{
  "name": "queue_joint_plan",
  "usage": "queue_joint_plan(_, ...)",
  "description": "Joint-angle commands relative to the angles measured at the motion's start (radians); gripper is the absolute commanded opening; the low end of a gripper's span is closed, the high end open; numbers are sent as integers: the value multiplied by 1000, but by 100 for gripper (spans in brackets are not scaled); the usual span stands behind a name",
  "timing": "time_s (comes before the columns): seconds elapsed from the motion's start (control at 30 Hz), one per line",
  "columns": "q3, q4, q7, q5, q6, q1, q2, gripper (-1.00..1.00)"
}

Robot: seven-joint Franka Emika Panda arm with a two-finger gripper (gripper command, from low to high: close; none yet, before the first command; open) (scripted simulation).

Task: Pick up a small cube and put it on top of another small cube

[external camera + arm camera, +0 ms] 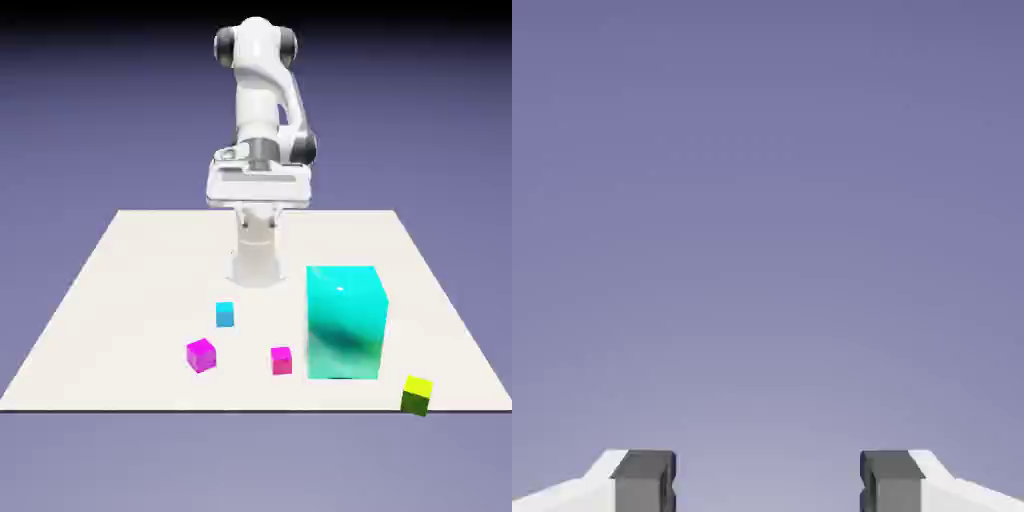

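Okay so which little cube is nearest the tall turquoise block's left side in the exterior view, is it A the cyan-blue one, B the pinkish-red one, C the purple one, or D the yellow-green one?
B, since the small pinkish-red cube sits just left of the big turquoise block, with the others on that side farther off.

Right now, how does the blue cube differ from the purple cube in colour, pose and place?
The blue cube is plain cyan-blue, while the purple cube is bright magenta-purple. The blue cube sits nearly square to the exterior view; the purple cube is turned, showing a corner toward it. The blue cube lies nearer the robot's base, the purple cube nearer the camera. Both are small and rest on the table.
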Motion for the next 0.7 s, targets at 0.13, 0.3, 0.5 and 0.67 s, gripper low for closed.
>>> queue_joint_plan(0.13,-43,-16,-32,-70,-218,-44,178,0)
queue_joint_plan(0.3,-86,-32,-65,-141,-435,-88,357,0)
queue_joint_plan(0.5,-124,-47,-84,-202,-562,-123,529,0)
queue_joint_plan(0.67,-144,-62,-58,-239,-366,-126,710,0)
